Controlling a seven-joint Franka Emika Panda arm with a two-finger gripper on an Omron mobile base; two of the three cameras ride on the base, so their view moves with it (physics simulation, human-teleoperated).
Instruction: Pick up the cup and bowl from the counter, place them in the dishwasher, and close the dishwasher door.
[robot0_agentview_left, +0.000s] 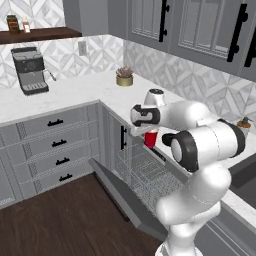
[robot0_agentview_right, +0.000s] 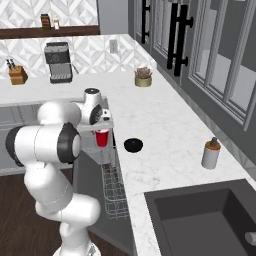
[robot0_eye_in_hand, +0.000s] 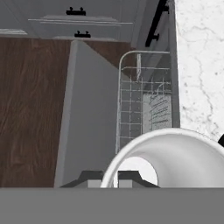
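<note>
Gripper (robot0_eye_in_hand: 110, 178), seen from the hand camera: its jaws are clamped on the white rim of the cup (robot0_eye_in_hand: 175, 157), one finger inside and one outside the wall. The cup (robot0_agentview_right: 102, 138) hangs upright, its long axis vertical, directly below the hand and above the wire rack (robot0_agentview_right: 112, 192) of the open dishwasher (robot0_agentview_left: 142, 182). The coming placement likely turns on this: the rack lies straight down from the cup. The dishwasher door (robot0_agentview_left: 112, 187) is folded down toward the floor. Farther along, the bowl (robot0_agentview_right: 133, 145) sits on the counter (robot0_agentview_right: 165, 125), just beside the cup and awaiting its turn.
</note>
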